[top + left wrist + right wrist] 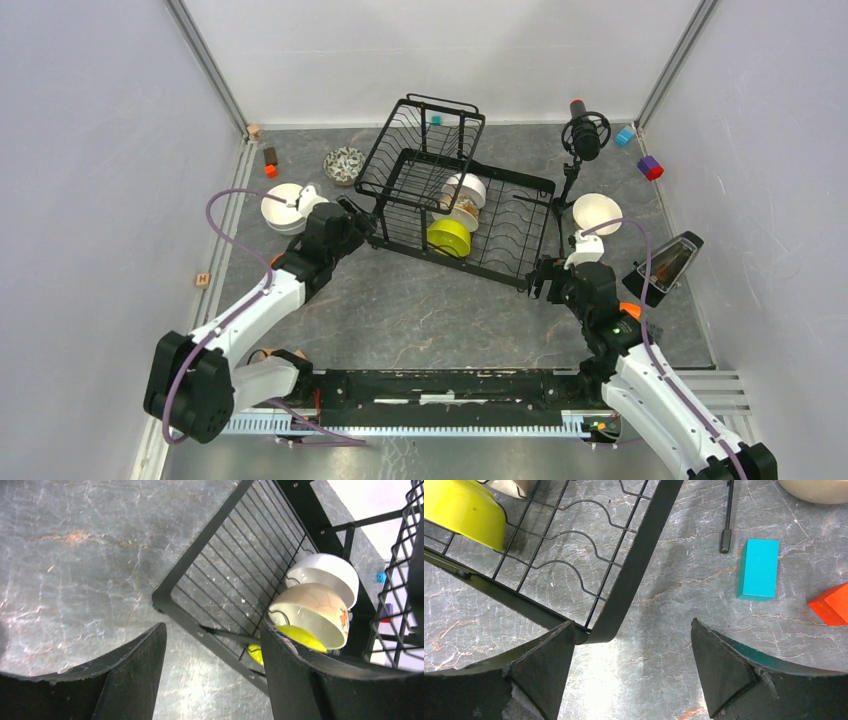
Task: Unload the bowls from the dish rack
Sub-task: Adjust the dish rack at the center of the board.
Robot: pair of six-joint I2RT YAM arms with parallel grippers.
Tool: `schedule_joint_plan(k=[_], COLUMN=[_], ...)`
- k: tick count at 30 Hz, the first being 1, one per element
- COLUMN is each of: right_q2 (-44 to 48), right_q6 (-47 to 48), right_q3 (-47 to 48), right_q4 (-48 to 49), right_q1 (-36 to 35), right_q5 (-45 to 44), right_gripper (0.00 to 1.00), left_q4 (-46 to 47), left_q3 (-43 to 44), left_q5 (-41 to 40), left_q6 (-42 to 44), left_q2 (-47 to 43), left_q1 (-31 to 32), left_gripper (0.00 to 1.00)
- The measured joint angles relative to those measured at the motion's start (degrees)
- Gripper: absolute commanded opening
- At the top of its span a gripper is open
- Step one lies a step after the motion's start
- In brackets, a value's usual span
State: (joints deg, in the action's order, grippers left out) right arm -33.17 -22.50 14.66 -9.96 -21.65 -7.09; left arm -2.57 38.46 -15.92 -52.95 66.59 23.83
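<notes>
Stretching forward, left claw (212, 628) gapes beside dish rack (500, 172).

1. One dish rack (505, 235).
2. Three bowls stand in it: a white bowl (468, 187), a cream bowl (462, 212) and a lime green bowl (449, 238).
3. At least three more are on the surface: a white stack (282, 208) at the rack's 9 o'clock (number unclear), a dark-patterned bowl (344, 165) at 10 and a beige bowl (597, 212) at 3.
4. Eight small blocks (270, 156) show overhead: four at 9–10 o'clock, one at 12 and three at 2. The right wrist view shows two more, a teal block (758, 569) and a red-orange block (831, 605).
5. One microphone (585, 135).
</notes>
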Motion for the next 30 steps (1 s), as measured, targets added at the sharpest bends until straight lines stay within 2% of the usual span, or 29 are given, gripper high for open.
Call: schedule_joint_plan(k=[13, 19, 22, 26, 30], right_q2=[2.1, 3.2, 0.4, -5.6, -8.7], right_q6=[0.8, -0.4, -1.6, -3.1, -4.5], right_q3=[1.2, 1.3, 2.1, 2.5, 2.5], right_q4=[-2.2, -2.0, -1.5, 0.0, 2.4], right_q1=[-0.1, -0.1, -0.1, -0.1, -0.1], right_q5=[1.1, 0.8, 0.6, 0.6, 1.1], right_gripper=[0.9, 0.85, 0.82, 0.73, 0.56], left_q4=[-9.4, -12.2, -13.7, -15.5, -15.8], left_q3=[-10.8, -11.7, -11.9, -12.4, -13.3], left_q5=[1.2, 1.3, 0.4, -0.8, -0.8], left_q6=[-2.9, -3.2, -3.2, -3.2, -3.2], left_q2=[-18.8, -24.3, -27.3, -30.4, -31.4], left_q1=[0.0, 0.0, 0.0, 0.0, 0.0], left_gripper=[0.75, 0.72, 0.71, 0.7, 0.7])
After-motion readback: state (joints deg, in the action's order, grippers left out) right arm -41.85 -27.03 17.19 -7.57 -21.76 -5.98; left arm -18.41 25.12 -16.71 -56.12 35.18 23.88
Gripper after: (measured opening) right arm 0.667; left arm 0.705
